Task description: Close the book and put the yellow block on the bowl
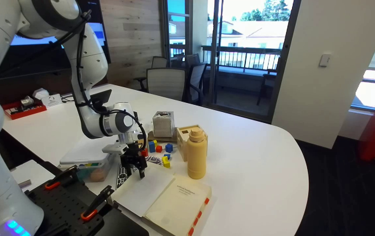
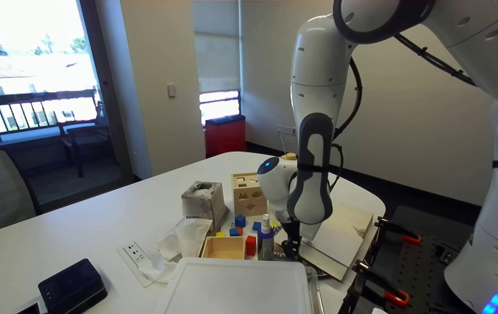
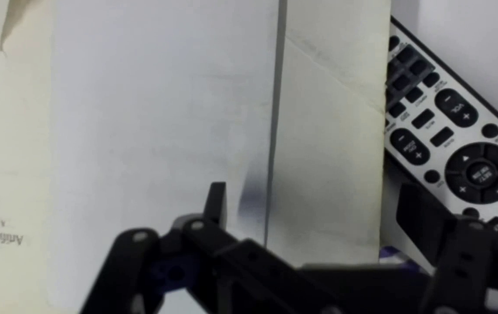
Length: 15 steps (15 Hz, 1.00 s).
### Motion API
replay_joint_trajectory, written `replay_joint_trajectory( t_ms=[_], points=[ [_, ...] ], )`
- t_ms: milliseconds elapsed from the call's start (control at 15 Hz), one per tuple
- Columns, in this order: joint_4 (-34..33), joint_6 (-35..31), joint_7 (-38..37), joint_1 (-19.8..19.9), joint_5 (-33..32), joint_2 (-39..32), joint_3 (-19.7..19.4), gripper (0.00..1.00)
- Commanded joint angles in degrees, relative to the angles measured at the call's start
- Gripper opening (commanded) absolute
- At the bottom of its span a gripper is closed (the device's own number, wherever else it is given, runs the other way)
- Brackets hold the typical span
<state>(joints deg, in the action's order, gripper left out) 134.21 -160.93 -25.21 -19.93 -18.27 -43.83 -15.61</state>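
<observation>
The book [image 1: 178, 203] lies open on the table in both exterior views [image 2: 336, 237], cream pages up; its cover's outside is hidden. In the wrist view its loose pages and cover edge [image 3: 327, 152] fill the middle. My gripper [image 1: 135, 174] is open and empty, low at the book's edge. In the wrist view the gripper [image 3: 313, 192] has one finger above the white page and the other beyond the cover edge. A yellow block [image 1: 166, 162] sits just behind the book. A striped thing [image 1: 154, 160] beside it is perhaps the bowl; its shape is partly hidden.
A remote [image 3: 458, 131] lies partly under the cover edge. A tan bottle [image 1: 196, 155], a wooden shape box [image 2: 249, 198], a tissue box [image 2: 205, 203] and several small blocks stand behind. A spray bottle [image 2: 266, 242] and lidded bin [image 2: 240, 283] are near the gripper.
</observation>
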Motion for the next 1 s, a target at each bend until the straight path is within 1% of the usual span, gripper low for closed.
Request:
replay_joint_trajectory(
  t_ms=[0,200,667,933],
  points=[
    [-0.47,-3.37,-3.57,-6.90,0.77,-2.52,-5.74,1.00],
    [-0.32,-4.80,-5.43,-11.04,2.05,-4.09,-8.96,1.00],
    [1.00,-5.58,-7.10,-17.76,6.70,-5.85,-13.76,1.00],
    [2.48,-6.04,-9.27,-22.58,8.93,-5.88,-18.48,1.00]
  ],
)
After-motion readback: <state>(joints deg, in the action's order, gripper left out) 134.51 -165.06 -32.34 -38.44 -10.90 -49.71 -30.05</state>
